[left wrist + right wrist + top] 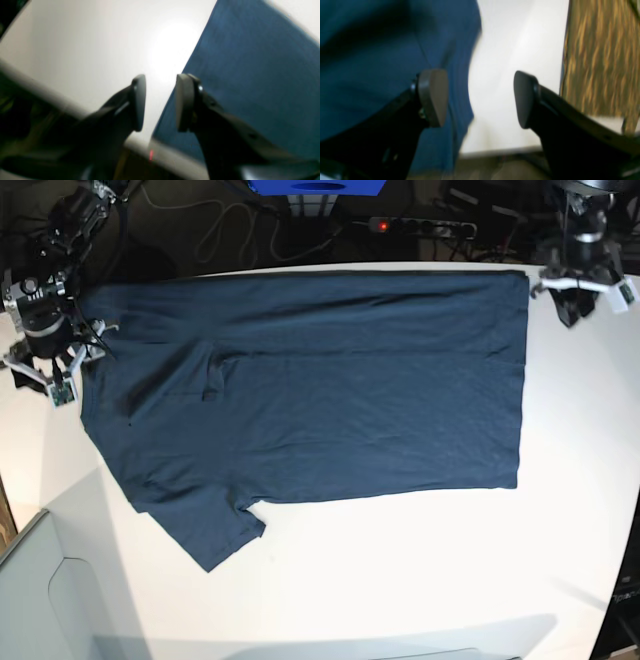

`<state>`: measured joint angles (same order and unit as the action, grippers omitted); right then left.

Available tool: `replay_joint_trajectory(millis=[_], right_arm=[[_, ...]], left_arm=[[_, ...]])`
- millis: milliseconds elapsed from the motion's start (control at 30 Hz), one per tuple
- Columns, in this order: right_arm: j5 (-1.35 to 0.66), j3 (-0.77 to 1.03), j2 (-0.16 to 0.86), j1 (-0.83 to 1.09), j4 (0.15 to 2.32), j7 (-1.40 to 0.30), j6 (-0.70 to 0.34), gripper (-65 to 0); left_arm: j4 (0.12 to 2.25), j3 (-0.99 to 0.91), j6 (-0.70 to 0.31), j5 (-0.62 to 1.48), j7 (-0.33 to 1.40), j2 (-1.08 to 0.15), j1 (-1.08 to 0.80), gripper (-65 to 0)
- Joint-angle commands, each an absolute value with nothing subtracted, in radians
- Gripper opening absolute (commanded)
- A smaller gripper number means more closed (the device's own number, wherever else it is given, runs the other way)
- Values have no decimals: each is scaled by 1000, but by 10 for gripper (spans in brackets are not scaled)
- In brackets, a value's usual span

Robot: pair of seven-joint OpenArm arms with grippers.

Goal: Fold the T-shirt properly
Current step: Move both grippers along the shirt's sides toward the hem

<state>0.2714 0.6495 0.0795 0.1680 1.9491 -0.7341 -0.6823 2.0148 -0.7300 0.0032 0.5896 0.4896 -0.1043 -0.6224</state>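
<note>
Navy-blue cloth fills most of what we see: the T-shirt (320, 380) lies spread flat on the white desk (400, 580), one sleeve pointing toward the near edge. We find the left gripper (160, 102) open and empty over the shirt's far corner edge. The right gripper (480, 97) is also spread apart, holding nothing, beside the opposite end of the shirt.
</note>
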Motion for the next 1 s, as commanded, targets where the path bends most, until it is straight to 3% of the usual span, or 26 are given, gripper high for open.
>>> replay_joint_trajectory(millis=[0,67,300,500,600,800,967], right_arm=[[269,639,99,147,1962,-717,-698,-256],[269,608,99,114,1962,-717,-698,-256],[269,579,94,45,1962,-717,-698,-256],[269,549,96,51,1946,-717,-698,-256],[269,550,97,51,1922,-717,-698,-256],[269,550,99,53,1896,-717,-698,-256],[269,550,99,47,1893,-717,-698,-256]], left_arm=[[2034,-734,2,591,463,-130,-595,-456],[2017,-727,4,591,463,-154,-518,-445],[1811,-634,4,518,564,-248,-145,-320],[1481,-522,-1,354,564,-252,154,-316],[1305,-440,-1,300,486,-254,265,-316],[966,-303,1,219,280,-268,418,-317],[809,-280,7,217,211,-288,473,-317]])
